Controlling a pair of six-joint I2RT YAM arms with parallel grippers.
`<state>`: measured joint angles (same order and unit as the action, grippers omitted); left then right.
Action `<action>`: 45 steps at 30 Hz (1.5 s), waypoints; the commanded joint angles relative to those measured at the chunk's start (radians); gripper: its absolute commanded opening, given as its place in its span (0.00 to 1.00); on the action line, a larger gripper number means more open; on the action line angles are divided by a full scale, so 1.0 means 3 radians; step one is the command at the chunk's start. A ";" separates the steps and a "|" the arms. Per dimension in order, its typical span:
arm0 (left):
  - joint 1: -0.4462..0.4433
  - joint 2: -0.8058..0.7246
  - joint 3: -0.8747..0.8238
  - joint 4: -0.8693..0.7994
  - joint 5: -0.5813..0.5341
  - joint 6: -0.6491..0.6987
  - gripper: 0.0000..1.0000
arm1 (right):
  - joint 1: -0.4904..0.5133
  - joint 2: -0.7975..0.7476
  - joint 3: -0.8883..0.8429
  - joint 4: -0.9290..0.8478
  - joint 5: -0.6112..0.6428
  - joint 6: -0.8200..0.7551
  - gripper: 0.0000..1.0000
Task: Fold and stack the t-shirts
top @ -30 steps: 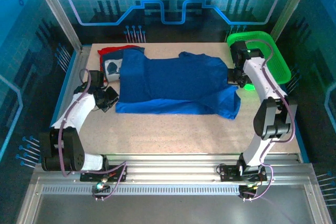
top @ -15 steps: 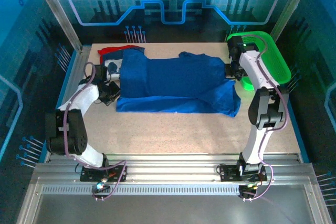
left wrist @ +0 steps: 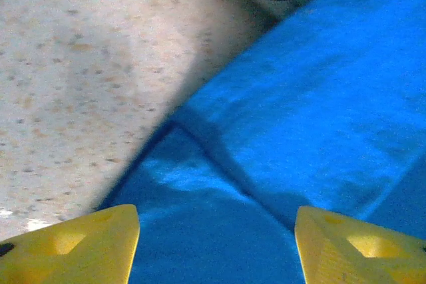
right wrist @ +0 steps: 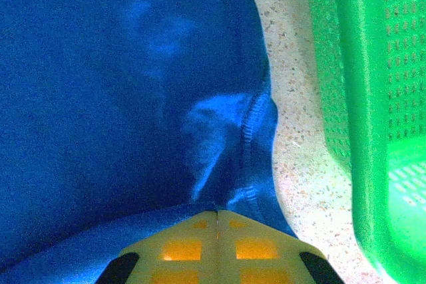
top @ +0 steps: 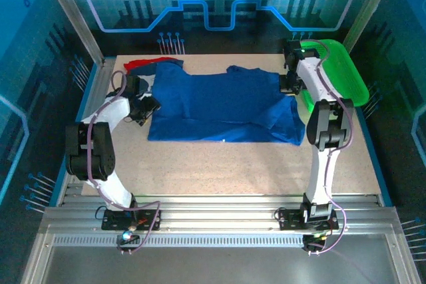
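Observation:
The royal blue t-shirt [top: 219, 104] lies spread across the middle of the table. Behind its left end a red t-shirt [top: 138, 64] and a dark navy one [top: 168, 64] peek out. My left gripper [top: 148, 106] is at the blue shirt's left edge. In the left wrist view the left gripper [left wrist: 216, 247] is open, its yellow fingers [left wrist: 80, 244] wide apart above blue cloth [left wrist: 299, 111]. My right gripper [top: 287, 86] is at the shirt's far right corner. The right gripper [right wrist: 217, 216] is shut there, pinching the stitched hem [right wrist: 249, 131].
A green mesh basket [top: 346, 74] stands at the back right, close beside the right gripper, and its wall [right wrist: 373, 98] is a narrow strip of table away from the hem. Bare speckled tabletop [top: 219, 171] runs along the near side.
The left gripper has opened and let go of the blue shirt's left edge. Both arms moved toward the back; the right gripper carried its corner farther back.

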<state>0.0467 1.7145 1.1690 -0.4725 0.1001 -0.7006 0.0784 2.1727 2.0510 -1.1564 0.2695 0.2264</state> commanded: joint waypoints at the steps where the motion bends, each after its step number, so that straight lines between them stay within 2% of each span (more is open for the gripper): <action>1: -0.0296 -0.0321 0.0133 -0.0103 -0.0007 0.0023 0.65 | 0.0006 0.0252 0.0355 -0.0117 -0.0089 -0.0029 0.05; 5: -0.0654 -0.0457 -0.0229 0.0146 0.0029 -0.0088 0.64 | 0.0007 0.0657 0.0789 -0.0154 -0.0186 0.0022 0.09; 8: -0.0745 -0.0385 -0.0488 0.0347 0.0060 -0.0244 0.63 | -0.0010 0.0902 0.1124 -0.0178 -0.0252 0.0191 0.13; 9: -0.0766 -0.0347 -0.0522 0.0388 0.0072 -0.0247 0.63 | -0.0011 0.0916 0.1149 -0.0134 -0.0313 0.0224 0.19; 10: -0.0791 -0.0300 -0.0532 0.0399 0.0059 -0.0228 0.63 | -0.0007 0.0888 0.1122 -0.0020 -0.0509 0.0232 0.35; 11: -0.0807 -0.0263 -0.0528 0.0397 0.0028 -0.0200 0.63 | 0.0003 0.0822 0.1068 0.0042 -0.0618 0.0232 0.45; 12: -0.0810 -0.0238 -0.0527 0.0401 0.0011 -0.0170 0.63 | 0.0019 0.0731 0.1005 0.0054 -0.0604 0.0225 0.50; 15: -0.0812 -0.0189 -0.0517 0.0427 0.0003 -0.0141 0.63 | 0.0034 0.0233 0.0521 0.0065 -0.0455 0.0207 0.59; 21: -0.0815 -0.0156 -0.0667 0.0596 -0.0016 -0.0132 0.62 | -0.0147 -0.1021 -0.1308 0.0297 -0.0492 0.0392 0.64; 23: -0.0805 -0.0115 -0.0715 0.0639 -0.0041 -0.0134 0.62 | -0.0227 -0.1225 -0.1810 0.0496 -0.0595 0.0421 0.64; 26: -0.0776 -0.0049 -0.0744 0.0695 -0.0043 -0.0125 0.61 | -0.0333 -0.1226 -0.2161 0.0699 -0.0649 0.0479 0.64; 37: -0.0554 0.0122 -0.0751 0.0635 -0.0103 -0.0027 0.59 | -0.0409 -0.0844 -0.2367 0.0956 -0.0541 0.0482 0.61; 39: -0.0498 0.0119 -0.0778 0.0629 -0.0113 -0.0024 0.59 | -0.0414 -0.0806 -0.2391 0.0936 -0.0497 0.0490 0.55; 45: -0.0417 0.0115 -0.0840 0.0630 -0.0109 0.0055 0.59 | -0.0423 -0.0897 -0.2577 0.0979 -0.0465 0.0507 0.20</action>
<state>-0.0933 1.7290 0.9447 -0.2558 0.1009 -0.7208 -0.0341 1.9129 1.3106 -0.8623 0.1230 0.3691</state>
